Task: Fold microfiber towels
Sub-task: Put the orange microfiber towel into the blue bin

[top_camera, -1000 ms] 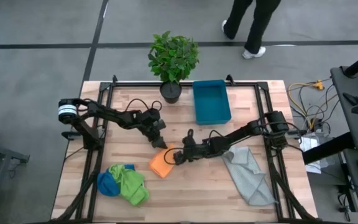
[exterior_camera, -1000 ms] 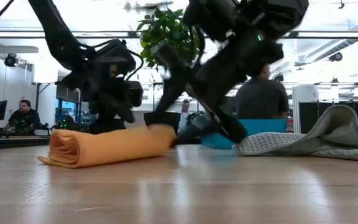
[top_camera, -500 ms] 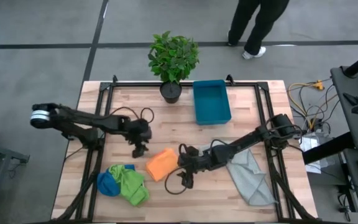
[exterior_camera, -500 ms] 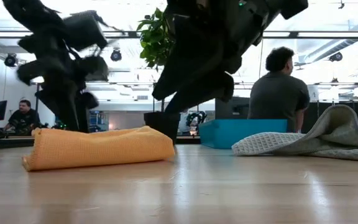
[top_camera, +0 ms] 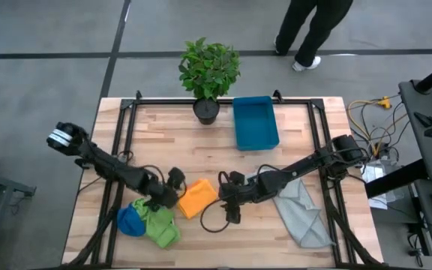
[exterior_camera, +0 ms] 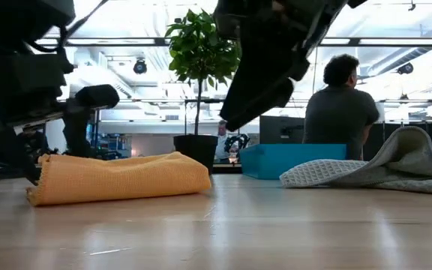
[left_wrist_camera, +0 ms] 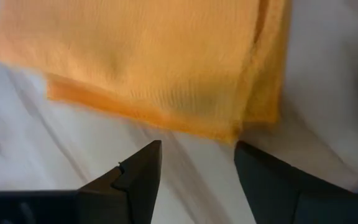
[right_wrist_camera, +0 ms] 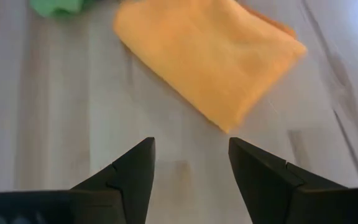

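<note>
Left pincer (top_camera: pixel 172 189) now beside folded orange towel (top_camera: pixel 197 198), right pincer (top_camera: pixel 226 199) opposite, both agape, empty.

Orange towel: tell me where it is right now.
In the high view the orange towel lies folded on the table's front half, between both end effectors, right of the green towel.

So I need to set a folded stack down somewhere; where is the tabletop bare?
Bare wood lies left of the plant pot, and along the near edge between the green towel and grey towel. The middle is crowded: the left gripper and right gripper flank the orange towel. The teal bin fills the far right.
</note>
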`<state>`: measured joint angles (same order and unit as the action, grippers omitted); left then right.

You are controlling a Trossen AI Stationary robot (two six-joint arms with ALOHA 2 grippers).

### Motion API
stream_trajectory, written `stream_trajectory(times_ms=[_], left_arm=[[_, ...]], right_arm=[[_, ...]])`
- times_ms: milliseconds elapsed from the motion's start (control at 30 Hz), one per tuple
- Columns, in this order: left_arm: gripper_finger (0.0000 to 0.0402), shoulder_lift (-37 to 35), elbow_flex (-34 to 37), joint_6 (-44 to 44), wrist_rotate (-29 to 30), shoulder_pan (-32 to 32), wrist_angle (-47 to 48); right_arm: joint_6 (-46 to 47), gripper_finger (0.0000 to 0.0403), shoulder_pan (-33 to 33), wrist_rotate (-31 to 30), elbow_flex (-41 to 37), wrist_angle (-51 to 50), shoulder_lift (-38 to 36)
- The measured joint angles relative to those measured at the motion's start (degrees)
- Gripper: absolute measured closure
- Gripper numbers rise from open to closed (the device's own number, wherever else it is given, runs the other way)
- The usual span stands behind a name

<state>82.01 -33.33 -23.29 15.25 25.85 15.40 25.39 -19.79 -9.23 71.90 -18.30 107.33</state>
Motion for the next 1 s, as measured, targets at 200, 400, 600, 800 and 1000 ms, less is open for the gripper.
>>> stream_trajectory(times_ms=[200,400,600,800,1000], left_arm=[[0.0211,10.79,-6.62,0.07,2.69,3.16,-4.98],[0.0211,18.5,-18.98,11.32,8.44,2.77,-3.69],[0.0211,20.8,-28.14,14.05,13.35,1.89,2.88],[0.0211,19.38,-29.52,14.1,13.47,2.61,7.76],[0.021,19.08,-28.58,14.02,13.28,3.03,7.97]], right_arm=[[0.14,0.0217,-2.31,0.12,-0.07,-3.81,-2.96],[-9.77,0.0226,-7.4,0.17,-0.12,-3.93,-3.89],[-27.59,0.0224,-11.86,0.17,-1.27,-3.98,-1.44],[-33.75,0.0214,-12.24,-4.59,-1.58,-3.37,0.81],[-39.62,0.0197,-11.83,-12.38,-2.1,0.43,3.41]])
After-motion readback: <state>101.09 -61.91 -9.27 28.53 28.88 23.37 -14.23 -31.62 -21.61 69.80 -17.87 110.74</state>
